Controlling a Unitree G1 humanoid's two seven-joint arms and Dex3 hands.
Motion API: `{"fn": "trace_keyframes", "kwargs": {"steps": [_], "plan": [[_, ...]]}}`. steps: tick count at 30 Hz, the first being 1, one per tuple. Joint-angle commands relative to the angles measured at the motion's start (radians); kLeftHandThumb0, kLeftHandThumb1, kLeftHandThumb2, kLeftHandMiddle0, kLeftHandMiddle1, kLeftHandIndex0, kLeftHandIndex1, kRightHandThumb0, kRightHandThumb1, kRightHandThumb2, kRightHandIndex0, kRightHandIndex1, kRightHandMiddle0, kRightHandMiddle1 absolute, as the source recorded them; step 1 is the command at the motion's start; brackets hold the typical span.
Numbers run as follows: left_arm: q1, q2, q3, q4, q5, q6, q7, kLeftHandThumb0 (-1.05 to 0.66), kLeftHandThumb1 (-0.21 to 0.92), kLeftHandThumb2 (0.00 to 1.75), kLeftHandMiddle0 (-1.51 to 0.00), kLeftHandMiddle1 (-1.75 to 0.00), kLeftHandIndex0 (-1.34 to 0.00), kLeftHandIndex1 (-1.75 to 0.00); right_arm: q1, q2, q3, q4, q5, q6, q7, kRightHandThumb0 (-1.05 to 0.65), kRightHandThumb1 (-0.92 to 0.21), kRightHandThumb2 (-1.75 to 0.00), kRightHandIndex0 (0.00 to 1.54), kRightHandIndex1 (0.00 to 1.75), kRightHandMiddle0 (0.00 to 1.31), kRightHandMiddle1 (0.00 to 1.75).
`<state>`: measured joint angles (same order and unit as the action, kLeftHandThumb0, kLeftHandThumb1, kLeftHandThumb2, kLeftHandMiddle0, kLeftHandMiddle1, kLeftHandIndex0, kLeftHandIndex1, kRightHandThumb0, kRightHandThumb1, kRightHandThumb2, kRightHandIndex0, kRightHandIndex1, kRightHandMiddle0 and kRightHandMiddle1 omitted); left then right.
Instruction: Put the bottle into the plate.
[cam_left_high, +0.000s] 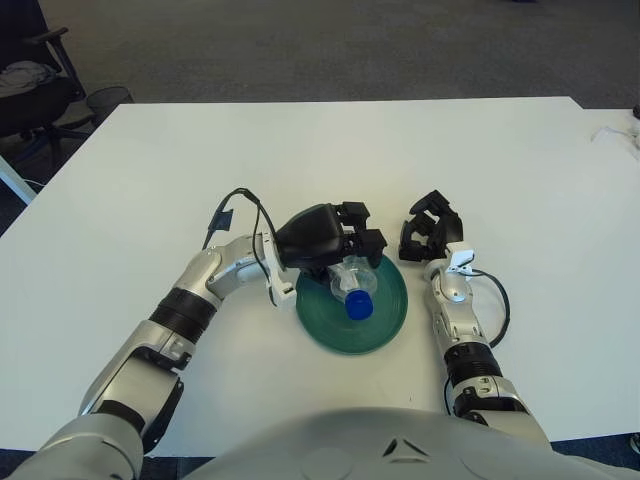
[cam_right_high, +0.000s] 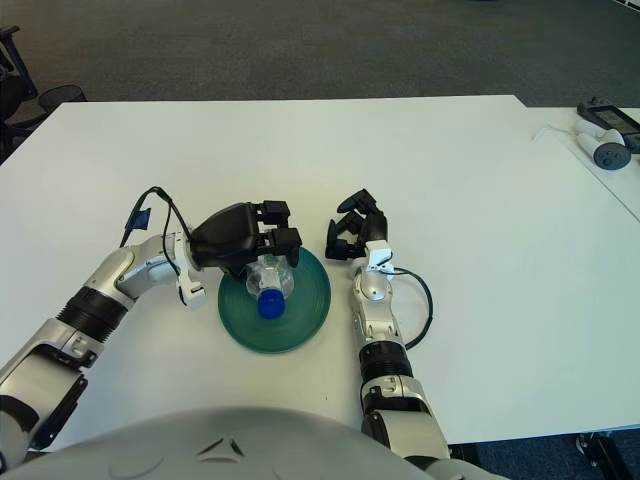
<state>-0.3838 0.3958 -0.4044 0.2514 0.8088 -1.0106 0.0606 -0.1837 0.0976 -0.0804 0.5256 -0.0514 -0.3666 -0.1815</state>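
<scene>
A clear plastic bottle (cam_left_high: 352, 283) with a blue cap (cam_left_high: 360, 305) lies on the dark green plate (cam_left_high: 388, 322) at the table's near middle, cap pointing toward me. My left hand (cam_left_high: 338, 236) is over the far end of the bottle, fingers curled around its body, which hides that end. My right hand (cam_left_high: 428, 232) shows just right of the plate, apart from it, fingers loosely curled and holding nothing.
The white table (cam_left_high: 330, 150) stretches far behind the plate. A small white device and a dark one (cam_right_high: 605, 145) lie at the far right. An office chair (cam_left_high: 35, 85) stands off the table's far left corner.
</scene>
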Motion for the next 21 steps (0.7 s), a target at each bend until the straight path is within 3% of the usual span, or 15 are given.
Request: {"fn": "trace_keyframes", "kwargs": {"steps": [1, 12, 15, 16, 18, 20, 21], "plan": [[0.011, 0.013, -0.010, -0.009, 0.000, 0.007, -0.007, -0.10, 0.44, 1.07, -1.09, -1.75, -0.83, -1.75, 0.044, 0.004, -0.001, 0.029, 0.011, 0.059, -0.002, 0.00, -0.01, -1.62, 0.89, 1.59, 0.63, 1.75], [0.007, -0.003, -0.002, 0.006, -0.011, -0.023, 0.051, -0.10, 0.44, 1.07, -1.07, -1.75, -0.81, -1.75, 0.046, 0.006, -0.004, 0.035, 0.019, 0.047, 0.009, 0.00, 0.00, -1.62, 0.89, 1.59, 0.63, 1.75], [0.004, -0.012, 0.004, 0.018, -0.018, -0.045, 0.084, -0.18, 0.43, 1.10, -0.99, -1.75, -0.72, -1.75, 0.046, 0.006, -0.004, 0.036, 0.014, 0.047, 0.004, 0.00, 0.00, -1.63, 0.89, 1.59, 0.64, 1.75], [0.002, -0.017, 0.005, 0.029, -0.019, -0.058, 0.101, -0.27, 0.42, 1.13, -0.96, -1.75, -0.65, -1.75, 0.048, 0.008, -0.002, 0.032, 0.014, 0.046, 0.004, 0.00, 0.00, -1.63, 0.89, 1.59, 0.64, 1.75], [-0.001, -0.015, 0.009, 0.072, -0.008, -0.093, 0.144, -0.33, 0.52, 1.02, -0.81, -1.75, -0.52, -1.74, 0.054, 0.014, 0.003, 0.018, 0.005, 0.045, -0.008, 0.00, 0.00, -1.63, 0.89, 1.59, 0.64, 1.75], [-0.001, -0.002, 0.009, 0.122, 0.020, -0.125, 0.187, -0.35, 0.76, 0.72, -0.47, -1.53, -0.33, -1.74, 0.059, 0.019, 0.008, 0.007, -0.009, 0.047, -0.028, 0.00, 0.00, -1.63, 0.89, 1.60, 0.64, 1.75], [-0.001, 0.002, 0.007, 0.139, 0.035, -0.134, 0.203, -0.44, 0.79, 0.73, -0.41, -1.43, -0.27, -1.65, 0.060, 0.020, 0.009, 0.006, -0.014, 0.047, -0.036, 0.00, 0.00, -1.63, 0.89, 1.60, 0.64, 1.75]]}}
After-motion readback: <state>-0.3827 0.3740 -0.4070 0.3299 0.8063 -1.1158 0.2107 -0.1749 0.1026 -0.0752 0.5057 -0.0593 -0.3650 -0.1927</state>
